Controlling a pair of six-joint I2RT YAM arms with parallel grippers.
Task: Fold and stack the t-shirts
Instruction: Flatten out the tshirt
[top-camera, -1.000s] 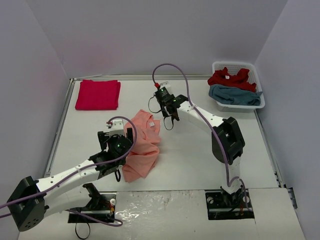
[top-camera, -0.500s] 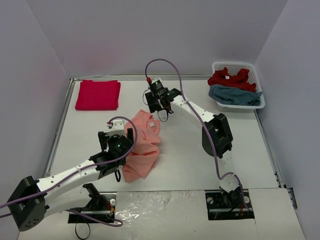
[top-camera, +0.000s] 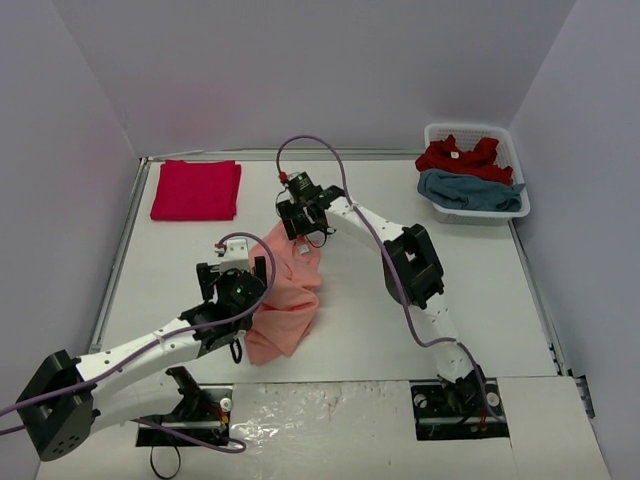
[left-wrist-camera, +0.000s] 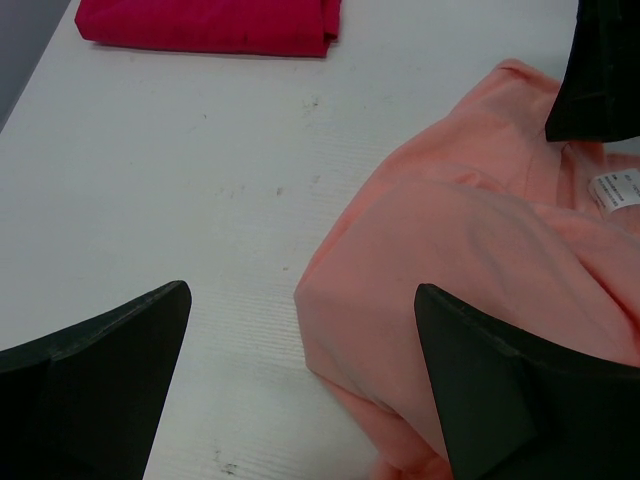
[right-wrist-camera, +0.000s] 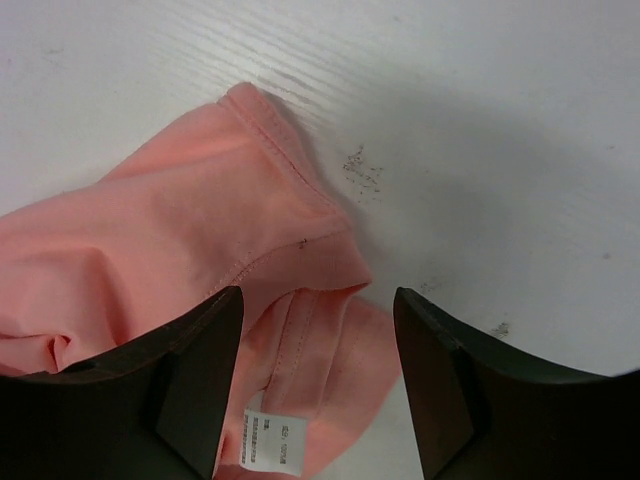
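A crumpled salmon-orange t-shirt (top-camera: 285, 295) lies mid-table. My left gripper (top-camera: 243, 275) is open at its left edge; in the left wrist view the shirt's fold (left-wrist-camera: 470, 270) lies between the fingers, nearer the right one. My right gripper (top-camera: 298, 228) is open over the shirt's collar end. In the right wrist view the collar and white label (right-wrist-camera: 275, 440) lie between the fingers. A folded crimson t-shirt (top-camera: 196, 188) lies at the back left and shows in the left wrist view (left-wrist-camera: 210, 22). A red shirt (top-camera: 458, 156) and a teal-blue shirt (top-camera: 470, 190) sit in the basket.
The white slotted basket (top-camera: 520, 208) stands at the back right against the right wall. Grey walls close the table at the back and sides. The right arm stretches across the table's middle toward the shirt.
My right gripper has moved left and nearer, from beside the shirt's collar to over it. The left gripper and the shirts have stayed put.
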